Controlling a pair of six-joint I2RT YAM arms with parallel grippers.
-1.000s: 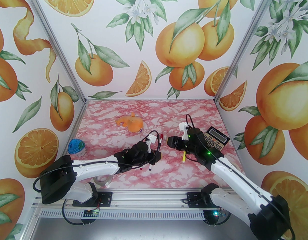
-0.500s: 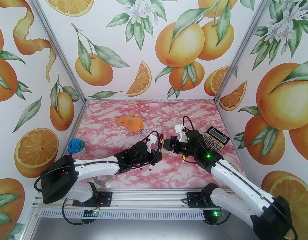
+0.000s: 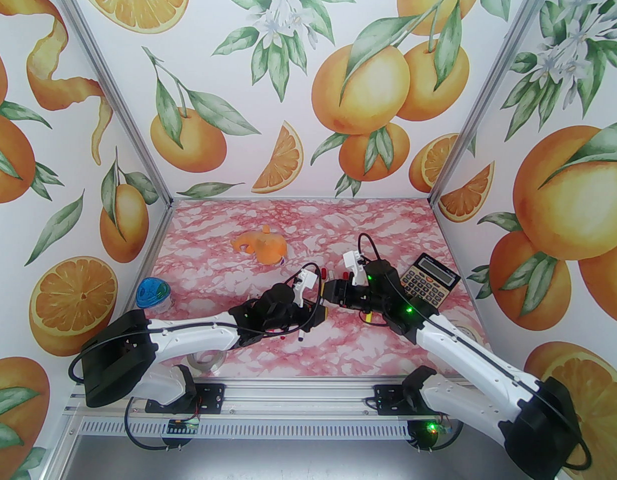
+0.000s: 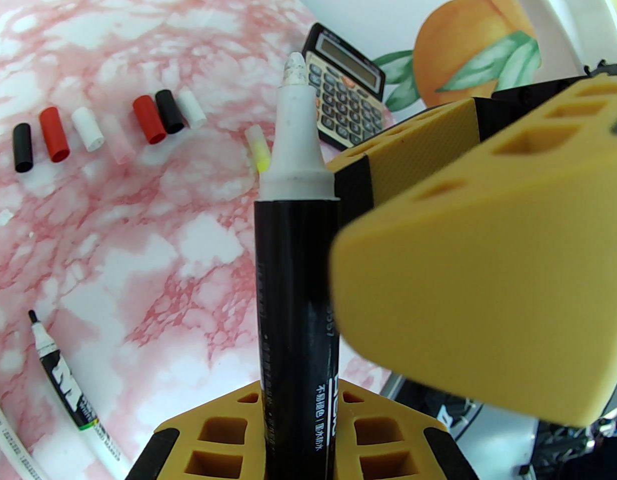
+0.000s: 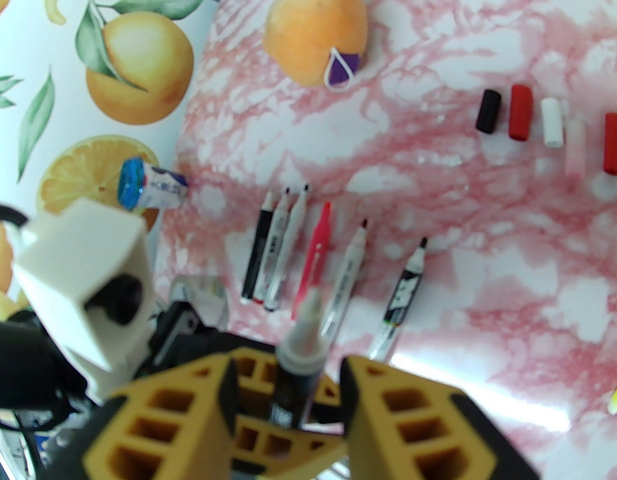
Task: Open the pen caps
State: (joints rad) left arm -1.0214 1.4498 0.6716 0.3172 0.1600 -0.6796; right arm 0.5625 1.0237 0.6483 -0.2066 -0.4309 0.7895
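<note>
Left gripper (image 4: 296, 418) is clenched on the black pen (image 4: 293, 288), gripping it low on the barrel so the top half stands free. And that top half is bare: the white nib (image 4: 294, 75) is out in the open, no cap on it. By the look of it, this one is already opened.

In comes the right gripper (image 5: 288, 368) from the right, meeting the left one mid-table. Its jaws stand one on either side of the barrel, just under the nib collar, with a gap showing on both sides, so it is released for now and grasping nothing. With no cap left to pull, my read is a handover, or a steadying hold before the pen gets laid down.

The caps (image 4: 149, 119) sit in a tidy row on the table (image 4: 138, 243), on the far side of the grippers: black, red, white, a pale one, red, black, white. They are well clear of the working spot, which keeps them from being knocked.

The other pens (image 5: 316, 253) lie side by side near the left arm, nibs showing, all pointing the same way.

A yellow pen (image 4: 258, 153) lies apart, just beyond the held one; whether it is capped, I cannot tell.
</note>
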